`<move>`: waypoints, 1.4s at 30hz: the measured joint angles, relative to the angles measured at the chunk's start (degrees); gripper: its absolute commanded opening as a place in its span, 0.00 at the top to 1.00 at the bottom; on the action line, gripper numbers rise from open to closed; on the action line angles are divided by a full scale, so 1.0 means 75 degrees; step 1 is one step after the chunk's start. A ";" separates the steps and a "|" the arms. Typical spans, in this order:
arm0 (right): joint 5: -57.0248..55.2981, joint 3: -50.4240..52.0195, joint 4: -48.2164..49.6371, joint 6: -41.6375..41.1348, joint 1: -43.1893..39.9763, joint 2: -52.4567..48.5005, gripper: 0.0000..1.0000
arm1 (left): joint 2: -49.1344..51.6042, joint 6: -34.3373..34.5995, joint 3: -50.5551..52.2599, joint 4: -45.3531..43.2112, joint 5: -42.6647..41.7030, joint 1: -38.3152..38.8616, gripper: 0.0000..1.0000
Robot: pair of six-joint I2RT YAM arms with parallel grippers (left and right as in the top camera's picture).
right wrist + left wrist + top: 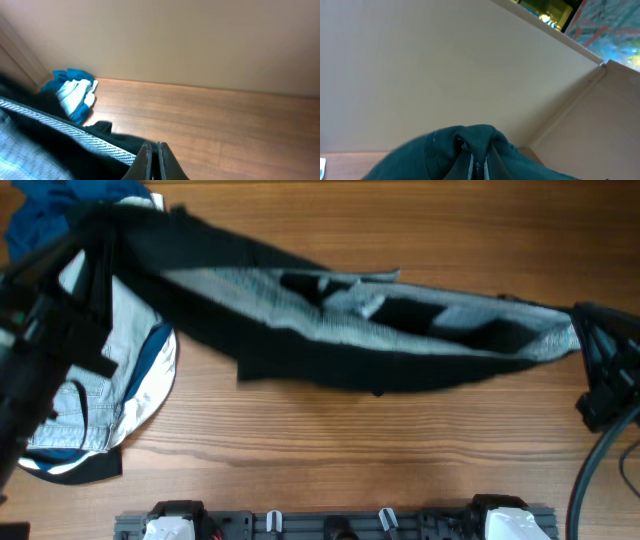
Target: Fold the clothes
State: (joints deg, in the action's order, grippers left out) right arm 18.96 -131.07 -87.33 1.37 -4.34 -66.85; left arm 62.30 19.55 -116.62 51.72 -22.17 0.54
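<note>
The black shorts (380, 345) are stretched between the two sets of fingers over the wooden surface (350, 450). Their waistband gapes, so the pale grey lining shows. The left fingers (472, 169) are pinched together on a bunched dark fold at one end. The right fingers (149, 161) are closed tight on the waistband edge at the other. Far below the left fingers lie light denim jeans (125, 370) and a dark blue garment (50, 210), well apart from the right fingers.

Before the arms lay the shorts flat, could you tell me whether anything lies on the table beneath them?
Yes: the pale jeans lie on the table, partly under the end of the shorts held by the left gripper. A dark blue garment also lies partly beneath.
</note>
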 measured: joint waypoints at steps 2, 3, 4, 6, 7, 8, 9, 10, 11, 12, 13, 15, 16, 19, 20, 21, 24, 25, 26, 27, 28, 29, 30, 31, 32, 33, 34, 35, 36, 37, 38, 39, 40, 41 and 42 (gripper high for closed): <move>-0.0131 -0.0029 -0.0210 -0.0044 0.0000 -0.0032 0.96 | 0.0023 -0.0020 -0.0003 0.0335 -0.0003 0.0003 0.96; -0.0178 -0.0032 -0.0335 -0.0079 0.0000 -0.0117 0.96 | 0.0134 -0.0023 -0.0003 0.0606 -0.0003 0.0006 0.96; -0.0219 -0.0035 -0.0414 -0.0114 0.0000 -0.0248 0.96 | 0.0335 -0.0023 0.0003 0.0903 0.0000 0.0012 0.96; -0.0271 -0.0044 -0.0533 -0.0175 0.0000 -0.0682 0.96 | 0.0854 -0.0026 0.0003 0.1259 -0.0003 0.0023 0.96; -0.0289 -0.0047 -0.0551 -0.0175 0.0000 -0.0979 0.96 | 0.1279 -0.0023 0.0003 0.1370 -0.0003 0.0035 0.96; -0.0338 -0.0044 -0.0560 -0.0178 0.0000 -0.1376 0.96 | 0.1606 -0.0026 0.0006 0.1411 0.0000 0.0044 0.96; -0.0539 -0.0044 -0.0557 -0.0175 -0.0017 -0.1880 0.96 | 0.2221 -0.0032 0.0015 0.1431 0.0154 0.0050 0.96; -0.0717 -0.0035 -0.0519 -0.0175 -0.0085 -0.2451 0.96 | 0.2731 -0.0044 0.0026 0.1416 0.0323 0.0050 0.96; -0.0793 -0.0035 -0.0428 -0.0175 -0.0111 -0.2920 0.96 | 0.3325 -0.0052 0.0038 0.1364 0.0493 0.0055 0.96; -0.0854 -0.0029 -0.0236 -0.0172 -0.0108 -0.3602 0.96 | 0.3923 -0.0076 0.0055 0.1311 0.0586 0.0087 0.96; -0.0877 -0.0026 -0.0006 -0.0172 -0.0108 -0.4226 0.96 | 0.4642 -0.0128 0.0067 0.1201 0.0682 0.0131 0.96; -0.0874 -0.0015 0.0484 -0.0166 -0.0108 -0.5228 0.96 | 0.5785 -0.0166 0.0082 0.0950 0.0778 0.0210 0.96; -0.0828 -0.0015 0.0632 -0.0143 -0.0108 -0.5572 0.96 | 0.6304 -0.0172 0.0085 0.0764 0.0807 0.0230 0.96; -0.0562 0.0032 0.1040 -0.0111 -0.0105 -0.6942 0.95 | 0.8058 -0.0192 0.0085 0.0189 0.0863 0.0283 0.65; -0.0527 0.0064 0.1116 -0.0105 -0.0099 -0.7152 0.95 | 0.8489 -0.0221 0.0087 0.0125 0.0868 0.0306 0.00; -0.0501 0.0067 0.1207 -0.0082 -0.0093 -0.7222 0.93 | 0.8795 -0.0256 0.0093 0.0102 0.0868 0.0341 0.00; -0.0466 0.0067 0.1233 0.0038 -0.0093 -0.7207 0.91 | 0.9165 -0.0256 0.0093 0.0242 0.0866 0.0484 0.00; -0.0469 0.0067 0.1233 0.0061 -0.0093 -0.7207 0.91 | 0.9200 -0.0239 0.0093 0.0245 0.0860 0.0530 0.00; -0.0466 0.0067 0.1250 0.0061 -0.0093 -0.7210 0.90 | 0.9209 -0.0245 0.0093 0.0245 0.0863 0.0565 0.00; -0.0466 0.0067 0.1268 0.0061 -0.0093 -0.7207 0.90 | 0.9209 -0.0245 0.0093 0.0245 0.0863 0.0580 0.00; -0.0475 0.0067 0.1250 0.0061 -0.0093 -0.7207 0.89 | 0.9209 -0.0245 0.0093 0.0242 0.0863 0.0586 0.00; -0.0478 0.0067 0.1201 0.0064 -0.0093 -0.7207 0.87 | 0.9209 -0.0245 0.0093 0.0242 0.0863 0.0586 0.00; -0.0478 0.0067 0.1075 0.0061 -0.0093 -0.7207 0.84 | 0.9209 -0.0245 0.0093 0.0245 0.0863 0.0583 0.00; -0.0478 0.0067 0.0985 0.0061 -0.0093 -0.7207 0.83 | 0.9209 -0.0245 0.0093 0.0242 0.0863 0.0580 0.00; -0.0478 0.0067 0.0944 0.0058 -0.0093 -0.7207 0.83 | 0.9209 -0.0245 0.0093 0.0242 0.0863 0.0580 0.00; -0.0478 0.0064 0.0938 0.0052 -0.0093 -0.7207 0.82 | 0.9209 -0.0245 0.0093 0.0242 0.0863 0.0580 0.00; -0.0478 0.0067 0.0938 0.0052 -0.0093 -0.7207 0.83 | 0.9209 -0.0245 0.0093 0.0245 0.0863 0.0580 0.00; -0.0478 0.0067 0.0938 0.0047 -0.0093 -0.7207 0.83 | 0.9209 -0.0245 0.0093 0.0242 0.0863 0.0580 0.00; -0.0478 0.0067 0.0938 0.0047 -0.0093 -0.7207 0.83 | 0.9209 -0.0245 0.0093 0.0242 0.0863 0.0580 0.00; -0.0478 0.0064 0.0938 0.0029 -0.0093 -0.7207 0.83 | 0.9209 -0.0245 0.0093 0.0245 0.0866 0.0580 0.00; -0.0478 0.0067 0.0938 0.0029 -0.0093 -0.7207 0.82 | 0.9209 -0.0245 0.0090 0.0242 0.0863 0.0580 0.00; -0.0478 0.0067 0.0938 0.0029 -0.0093 -0.7207 0.81 | 0.9209 -0.0245 0.0093 0.0242 0.0863 0.0580 0.00; -0.0478 0.0067 0.0938 0.0029 -0.0093 -0.7207 0.78 | 0.9209 -0.0245 0.0093 0.0242 0.0863 0.0580 0.00; -0.0475 0.0067 0.0950 0.0026 -0.0093 -0.7207 0.76 | 0.9209 -0.0245 0.0090 0.0242 0.0863 0.0580 0.00; -0.0472 0.0067 0.0988 0.0026 -0.0093 -0.7207 0.73 | 0.9209 -0.0245 0.0093 0.0242 0.0863 0.0580 0.00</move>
State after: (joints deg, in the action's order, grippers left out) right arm 15.42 -130.56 -79.92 1.56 -5.04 -120.90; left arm 131.37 17.72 -115.92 53.54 -15.70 4.89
